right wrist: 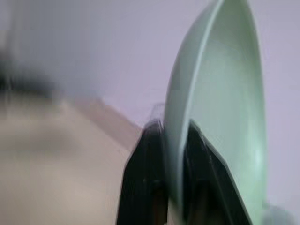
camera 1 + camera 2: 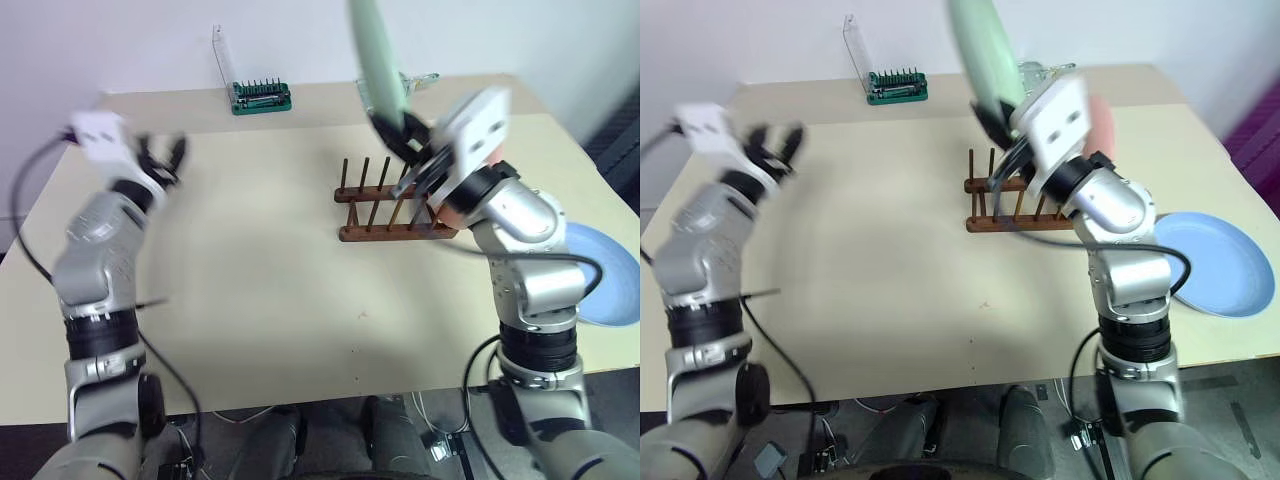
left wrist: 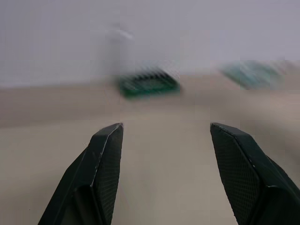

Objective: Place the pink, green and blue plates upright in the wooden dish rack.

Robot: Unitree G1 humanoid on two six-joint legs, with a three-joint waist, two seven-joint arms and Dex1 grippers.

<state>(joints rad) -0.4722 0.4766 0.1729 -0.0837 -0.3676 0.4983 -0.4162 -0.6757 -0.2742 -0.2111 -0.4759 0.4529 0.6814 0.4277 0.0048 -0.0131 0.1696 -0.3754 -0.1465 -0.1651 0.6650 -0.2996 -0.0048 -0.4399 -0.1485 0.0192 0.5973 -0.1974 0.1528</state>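
From my station, the table [image 2: 280, 300] took up most of the head views, and the wooden dish rack [image 2: 385, 215] stood on its right half, with a pink plate [image 2: 1102, 122] showing just past the right wrist, though I could not tell whether it already sat in a slot. The blue plate [image 2: 1215, 262] lay flat near the table's right edge, well apart from the rack. I had the green plate [image 2: 378, 55] pinched by its lower rim in the right gripper [image 2: 398, 135], fingers closed on either side of the rim, the plate standing on edge in the air above the rack. My left gripper [image 2: 163, 158] hung over the far left of the table with its fingers partly open and nothing between them. A green bit holder [image 2: 261, 96] sat by the back edge, clear of the work. To do this step well, I judged I should keep the plate vertical, line its edge up with a free gap between two peg pairs, lower slowly, and release only once the rim rested on the rails, since a tilted entry could knock the light rack askew.
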